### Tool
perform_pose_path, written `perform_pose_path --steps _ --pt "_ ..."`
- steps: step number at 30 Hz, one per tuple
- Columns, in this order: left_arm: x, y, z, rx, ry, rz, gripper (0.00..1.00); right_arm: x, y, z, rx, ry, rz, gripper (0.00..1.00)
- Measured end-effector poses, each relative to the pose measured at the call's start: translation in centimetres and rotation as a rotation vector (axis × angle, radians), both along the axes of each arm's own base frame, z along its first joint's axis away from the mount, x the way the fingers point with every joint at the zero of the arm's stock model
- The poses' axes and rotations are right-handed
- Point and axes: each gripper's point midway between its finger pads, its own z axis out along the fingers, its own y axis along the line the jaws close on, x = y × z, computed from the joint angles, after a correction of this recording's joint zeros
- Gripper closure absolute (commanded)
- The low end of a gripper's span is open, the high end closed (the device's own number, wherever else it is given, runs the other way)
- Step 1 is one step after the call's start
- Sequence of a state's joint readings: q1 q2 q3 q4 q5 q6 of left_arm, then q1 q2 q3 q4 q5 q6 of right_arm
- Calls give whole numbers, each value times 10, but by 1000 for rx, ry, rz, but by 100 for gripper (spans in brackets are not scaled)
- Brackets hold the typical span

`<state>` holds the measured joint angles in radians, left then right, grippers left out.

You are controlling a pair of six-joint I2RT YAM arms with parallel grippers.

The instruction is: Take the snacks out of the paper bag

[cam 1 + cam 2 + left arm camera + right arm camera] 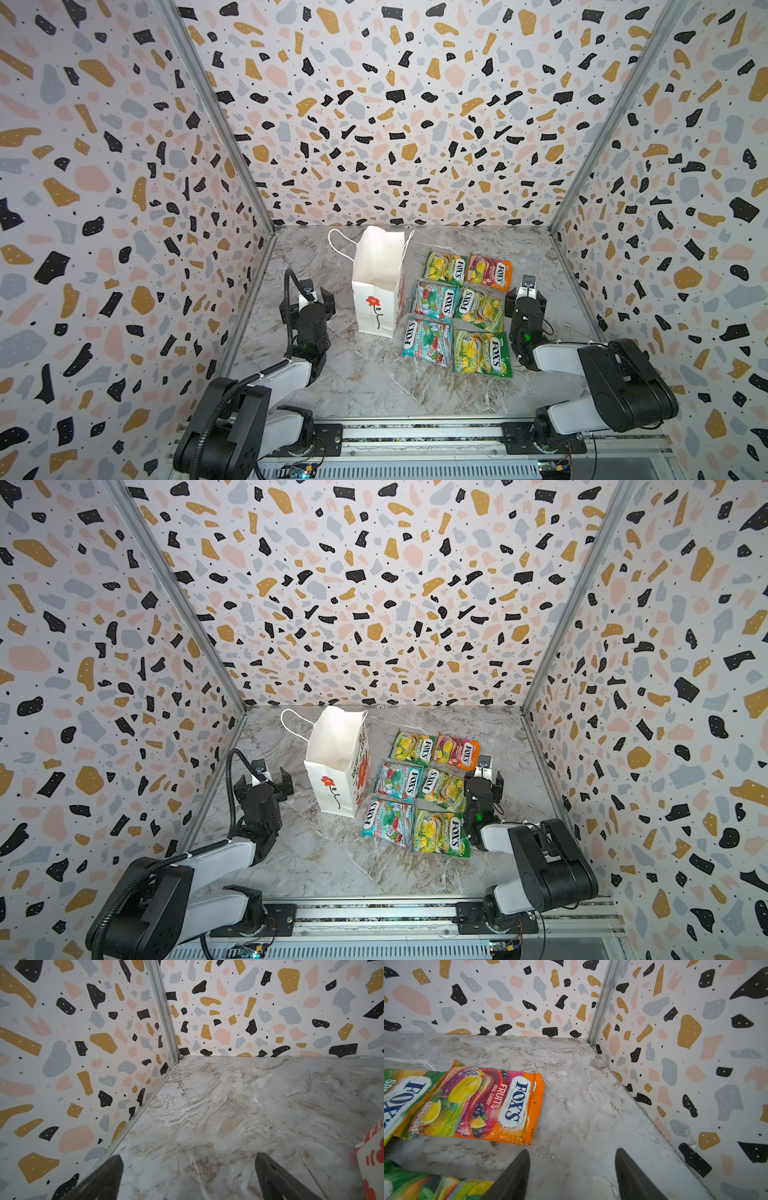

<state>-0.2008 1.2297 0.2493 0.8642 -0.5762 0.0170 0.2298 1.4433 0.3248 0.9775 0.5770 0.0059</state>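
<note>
Right of centre in both top views, the snacks (478, 309) are lying flat on the marble table (332, 382) in two columns of three, all outside the paper bag (376, 286). At the upper end of the block a green-yellow packet (444, 268) is lying beside the orange packet (489, 272). Below them a teal-red packet (434, 300) is sitting next to a second green-yellow one, and the lowest row is repeating that pairing. Just left of the block, the bag is standing upright with its mouth gaping toward the camera, its red flower facing the lower edge of the frame and one cord handle (338, 245) looping out to the upper left.

Left of the bag, the left gripper (316, 297) is hovering over bare marble with its jaws spread wide and gripping nothing. The left wrist view is showing only a corner of the bag (372, 1157) beside the fingers.

Right of the packets, the right gripper (525, 296) is hanging just beside the middle row, its jaws parted and empty. The right wrist view is showing bare marble between its fingers (517, 1174), with the orange packet (477, 1103) lying near them.
</note>
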Motion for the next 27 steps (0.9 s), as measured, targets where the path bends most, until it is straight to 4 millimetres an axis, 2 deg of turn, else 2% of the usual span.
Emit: perform_pose_path --steps 8,13,19,22,24,25,27 --pt "-3 9 -9 -39 -37 -40 0 -6 3 -4 48 -48 124 32" --pt "-8 9 -22 -50 -33 -64 0 -16 -1 -8 82 -73 162 32" --pt "-4 4 -22 -56 -56 -93 0 -17 2 0 99 -117 190 31" --pt "-2 4 -28 -57 -43 -89 0 -17 5 5 102 -144 208 30" --pt "-2 5 -33 -61 -24 -79 0 -18 5 4 104 -158 214 20" --pt "-2 6 -33 -64 -24 -72 0 -19 6 -1 108 -149 215 2" --pt "0 7 -31 -67 -31 -64 0 -18 6 -8 104 -124 216 1"
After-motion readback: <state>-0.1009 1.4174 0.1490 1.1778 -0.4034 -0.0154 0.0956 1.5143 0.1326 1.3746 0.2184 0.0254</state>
